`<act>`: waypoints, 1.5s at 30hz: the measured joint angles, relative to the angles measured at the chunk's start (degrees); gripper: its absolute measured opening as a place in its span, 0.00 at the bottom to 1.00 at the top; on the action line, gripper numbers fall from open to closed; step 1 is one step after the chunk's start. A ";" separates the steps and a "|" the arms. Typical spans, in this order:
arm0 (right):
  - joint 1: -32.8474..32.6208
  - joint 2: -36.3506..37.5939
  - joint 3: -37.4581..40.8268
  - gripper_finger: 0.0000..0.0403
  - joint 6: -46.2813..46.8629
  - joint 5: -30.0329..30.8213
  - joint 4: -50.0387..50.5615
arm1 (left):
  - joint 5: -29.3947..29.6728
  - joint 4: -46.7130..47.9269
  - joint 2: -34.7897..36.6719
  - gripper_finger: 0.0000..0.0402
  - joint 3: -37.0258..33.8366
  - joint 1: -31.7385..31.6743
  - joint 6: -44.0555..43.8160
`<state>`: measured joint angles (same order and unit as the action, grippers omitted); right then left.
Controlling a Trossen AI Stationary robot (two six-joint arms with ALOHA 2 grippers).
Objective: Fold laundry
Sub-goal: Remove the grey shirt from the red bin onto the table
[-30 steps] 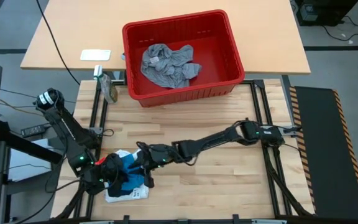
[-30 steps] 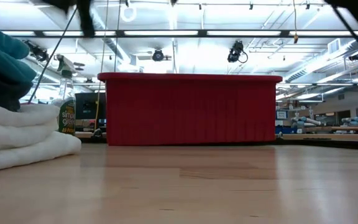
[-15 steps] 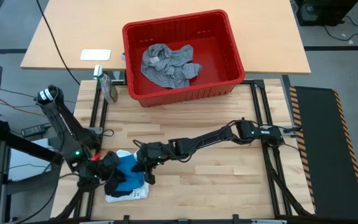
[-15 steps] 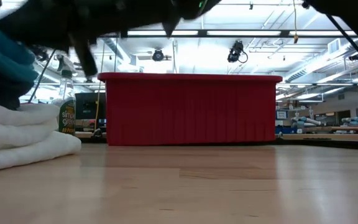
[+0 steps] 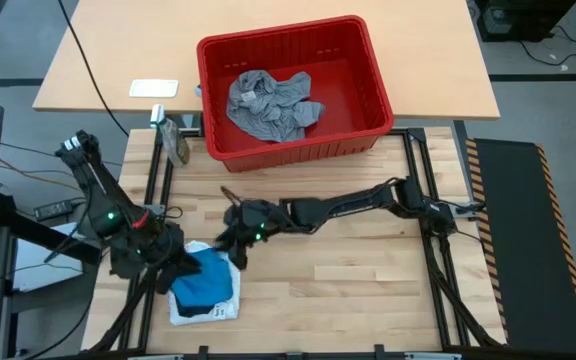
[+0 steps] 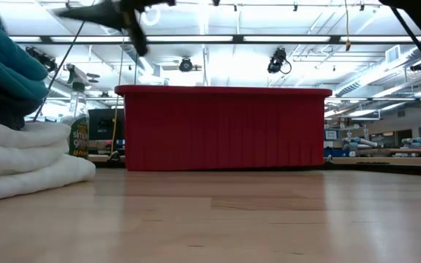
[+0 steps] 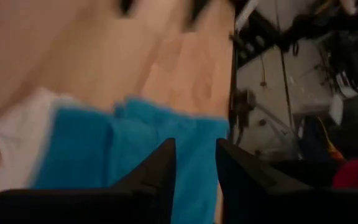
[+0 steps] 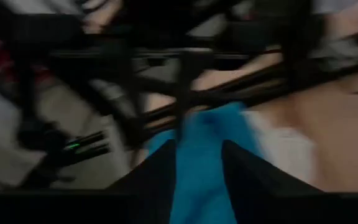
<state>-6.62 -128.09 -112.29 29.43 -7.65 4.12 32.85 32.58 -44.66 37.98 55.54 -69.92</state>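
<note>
Overhead: grey garment in basket; low view hides it. Both pincers, left and right, slightly parted, empty, over blue cloth at seven o'clock.

We count one red basket, one grey garment inside, one blue garment, one white garment, one spray bottle.
</note>
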 joint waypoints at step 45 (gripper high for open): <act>56.91 -7.84 -16.81 0.68 -18.81 -20.43 20.78 | -37.73 -27.38 -29.50 0.29 23.24 -98.62 38.33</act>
<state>50.29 -135.94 -129.10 10.62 -28.08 24.91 -4.88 5.20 -74.16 61.21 -43.09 -31.58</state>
